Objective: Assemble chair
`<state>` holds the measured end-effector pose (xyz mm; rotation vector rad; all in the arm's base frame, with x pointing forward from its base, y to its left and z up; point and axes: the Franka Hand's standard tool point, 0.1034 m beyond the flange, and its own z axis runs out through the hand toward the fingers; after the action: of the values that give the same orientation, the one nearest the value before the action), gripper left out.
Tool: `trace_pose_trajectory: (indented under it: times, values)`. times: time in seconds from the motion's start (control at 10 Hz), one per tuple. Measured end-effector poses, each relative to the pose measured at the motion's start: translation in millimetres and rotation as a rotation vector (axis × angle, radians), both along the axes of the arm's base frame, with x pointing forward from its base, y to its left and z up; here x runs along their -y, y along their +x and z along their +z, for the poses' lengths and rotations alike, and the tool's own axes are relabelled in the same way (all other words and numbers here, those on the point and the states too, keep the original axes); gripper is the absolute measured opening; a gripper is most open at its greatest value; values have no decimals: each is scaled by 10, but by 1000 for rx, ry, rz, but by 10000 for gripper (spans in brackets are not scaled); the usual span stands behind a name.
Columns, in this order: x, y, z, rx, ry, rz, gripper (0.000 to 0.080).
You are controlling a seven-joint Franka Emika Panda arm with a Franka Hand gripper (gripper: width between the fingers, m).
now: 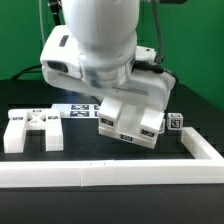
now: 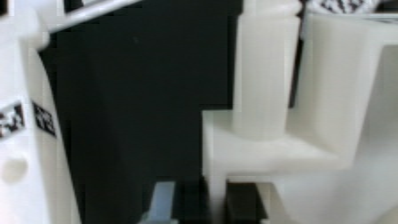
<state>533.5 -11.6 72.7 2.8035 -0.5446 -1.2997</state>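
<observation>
White plastic fills the centre of the exterior view. We have a white blocky plastic chair piece (image 1: 132, 122) hanging tilted just under the two-finger gripper (image 1: 126, 104), with black-and-white square tags along its front face. The tilt and the shadow beneath it suggest it is off the black table (image 1: 150, 162). The jaws look closed against it, though the arm's bulk hides most of the contact.

Up close in the wrist view, we see the same piece as a thick round white post joined to a squared block (image 2: 270, 150). The dark fingers (image 2: 166, 203) sit on either side of a narrow pale strip, so we read the grip as clamped on the piece.

At the middle left of the exterior view a flat white chair panel with cut-outs (image 1: 30, 130) stands upright on the table, well apart from the held piece. A small white tagged cube (image 1: 175, 123) stands just to the exterior view's right of the held piece. Behind them lies the marker board (image 1: 75, 111). A long white border frame (image 1: 110, 176) runs across the lower part of the frame.
</observation>
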Motion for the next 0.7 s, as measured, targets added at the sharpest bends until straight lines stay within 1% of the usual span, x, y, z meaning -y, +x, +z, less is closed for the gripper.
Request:
trace_pose_trajectory:
  times: [0.1,0.2,0.3,0.4,0.5,0.7]
  values:
    - [33,1,-14,-47,56,6,34]
    - [54,3,-3,-91,99,10,34]
    - [62,8,-36,-114,133,2,34]
    - [85,-48,-84,-175,175,-31,34]
    - [132,-60,-160,-210,181,-41,34]
    - [122,-33,-157,-182,176,-39,34]
